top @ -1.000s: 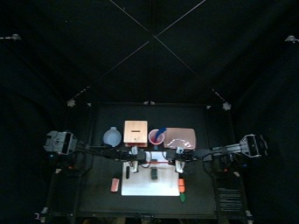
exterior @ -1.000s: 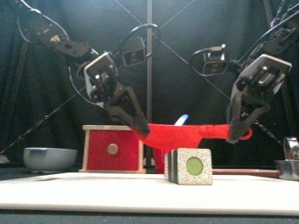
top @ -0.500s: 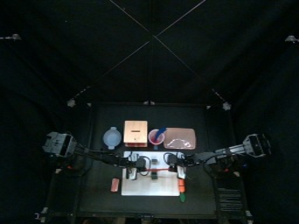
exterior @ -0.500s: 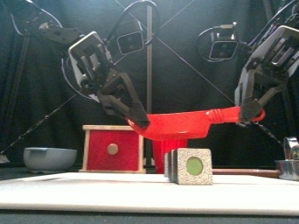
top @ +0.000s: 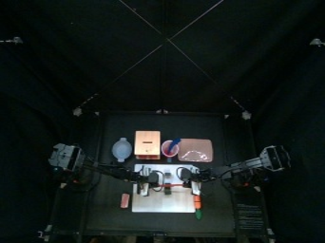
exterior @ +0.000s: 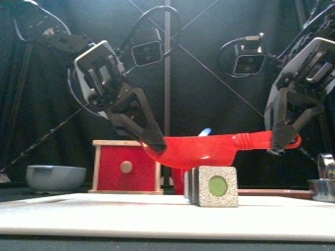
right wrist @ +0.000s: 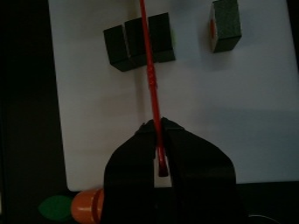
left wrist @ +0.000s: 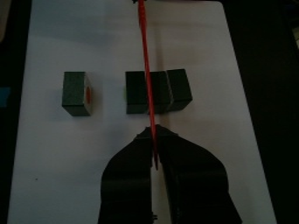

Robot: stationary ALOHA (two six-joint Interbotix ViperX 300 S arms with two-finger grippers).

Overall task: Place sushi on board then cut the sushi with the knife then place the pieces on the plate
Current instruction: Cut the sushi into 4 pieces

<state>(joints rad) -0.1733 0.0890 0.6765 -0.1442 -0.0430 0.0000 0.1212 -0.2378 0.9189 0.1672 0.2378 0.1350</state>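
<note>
The left end effector (exterior: 159, 148) was closed on one end of the red knife (exterior: 210, 149), which was held roughly level above the white cutting board (exterior: 92, 216). Beneath the blade, the sushi roll (exterior: 214, 186) was seen standing on the board, one piece (left wrist: 79, 92) set apart. The other end was clamped by the right end effector (exterior: 272, 143).

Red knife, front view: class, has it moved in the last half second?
Yes. The red knife has dropped nearer the sushi piece. Its blade now hangs lower against the wooden box.
</note>
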